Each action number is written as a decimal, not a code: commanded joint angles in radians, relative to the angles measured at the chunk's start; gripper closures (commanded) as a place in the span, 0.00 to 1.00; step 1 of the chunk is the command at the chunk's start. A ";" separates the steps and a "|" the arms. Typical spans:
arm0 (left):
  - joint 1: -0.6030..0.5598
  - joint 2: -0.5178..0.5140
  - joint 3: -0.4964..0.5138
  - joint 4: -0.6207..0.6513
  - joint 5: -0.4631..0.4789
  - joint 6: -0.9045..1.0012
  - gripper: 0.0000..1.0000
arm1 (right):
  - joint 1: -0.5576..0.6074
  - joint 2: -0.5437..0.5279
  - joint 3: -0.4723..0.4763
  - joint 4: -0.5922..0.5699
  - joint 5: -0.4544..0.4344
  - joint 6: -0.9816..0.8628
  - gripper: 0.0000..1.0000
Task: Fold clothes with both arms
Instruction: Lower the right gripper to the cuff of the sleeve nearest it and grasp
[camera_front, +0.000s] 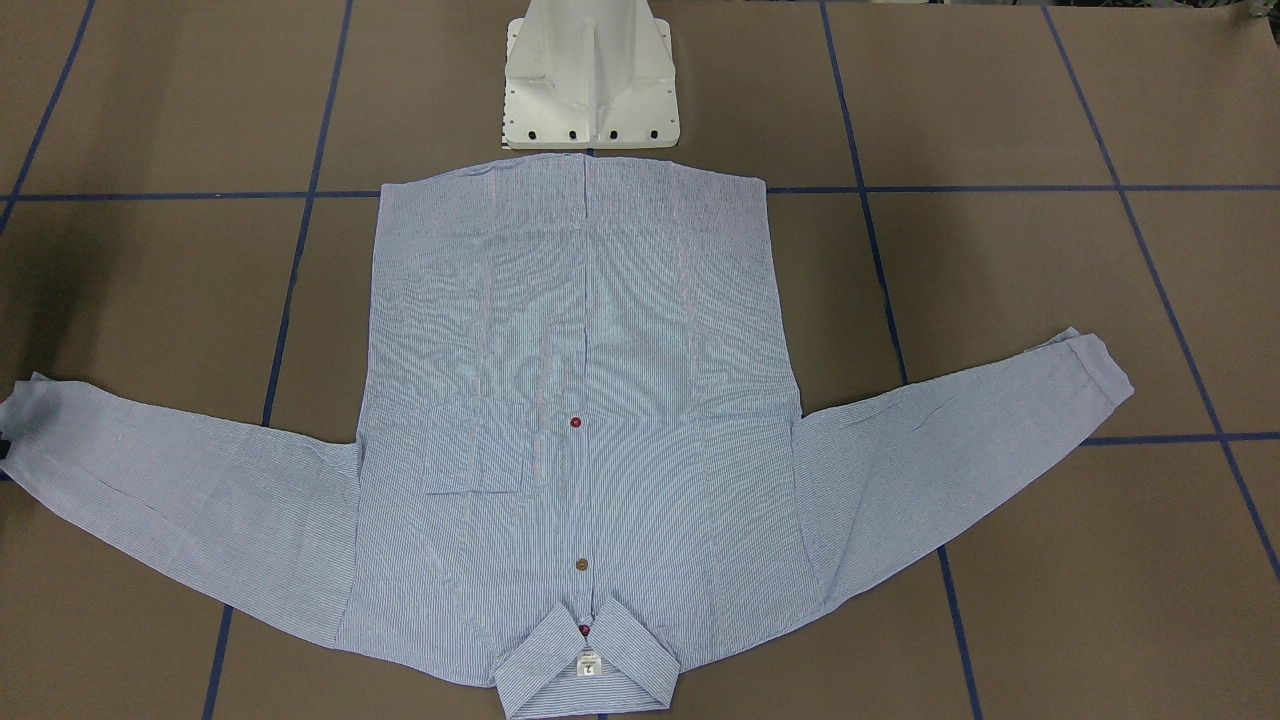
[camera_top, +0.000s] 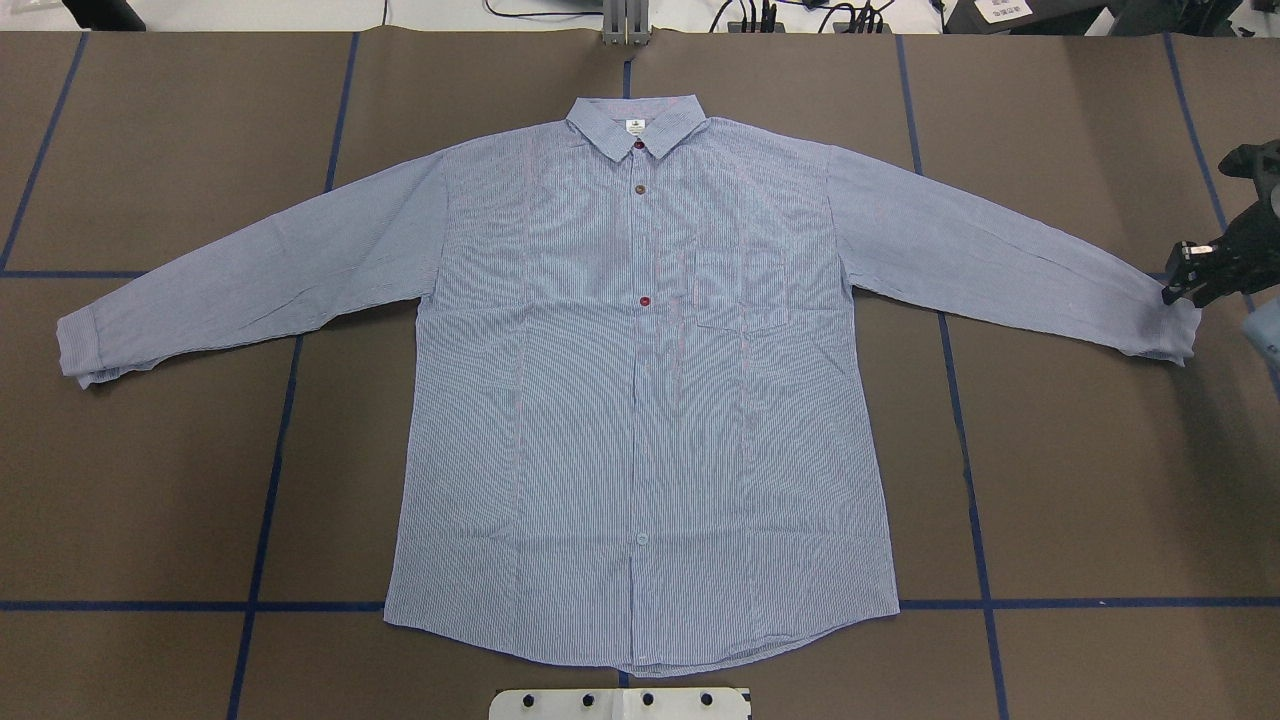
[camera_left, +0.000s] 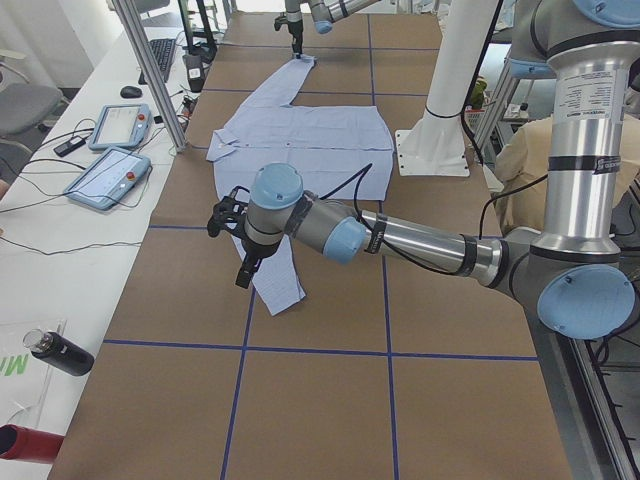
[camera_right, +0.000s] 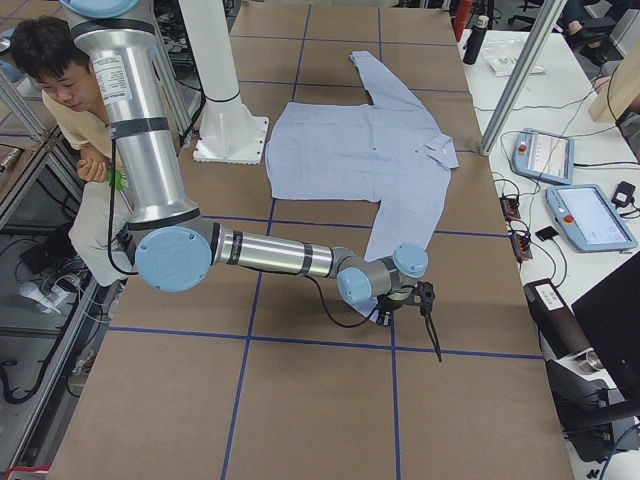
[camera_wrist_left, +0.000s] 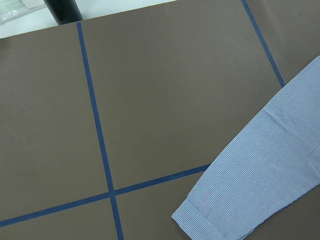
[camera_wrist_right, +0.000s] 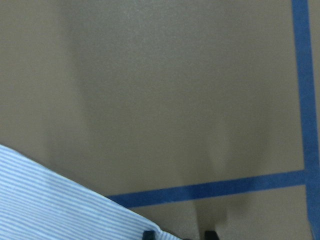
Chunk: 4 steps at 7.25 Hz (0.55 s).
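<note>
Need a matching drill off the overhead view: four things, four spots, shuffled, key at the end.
Things:
1. collar
2. chest pocket
3. right gripper
4. pedestal base

Places:
A. bottom edge of the overhead view, centre
B. beside the sleeve cuff at the view's right
C. far end of the shirt, away from the robot
D. just right of the button line in the overhead view

Pairs: 1-C, 2-D, 3-B, 4-A
</note>
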 joint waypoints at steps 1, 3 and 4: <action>0.000 0.000 -0.005 0.000 0.000 -0.001 0.01 | 0.000 -0.002 0.002 0.000 0.001 0.001 1.00; 0.000 0.002 -0.008 0.002 0.000 -0.002 0.01 | 0.000 0.001 0.008 0.000 0.002 0.003 1.00; 0.000 0.002 -0.008 0.002 0.000 -0.004 0.01 | 0.004 0.007 0.023 0.000 0.005 0.006 1.00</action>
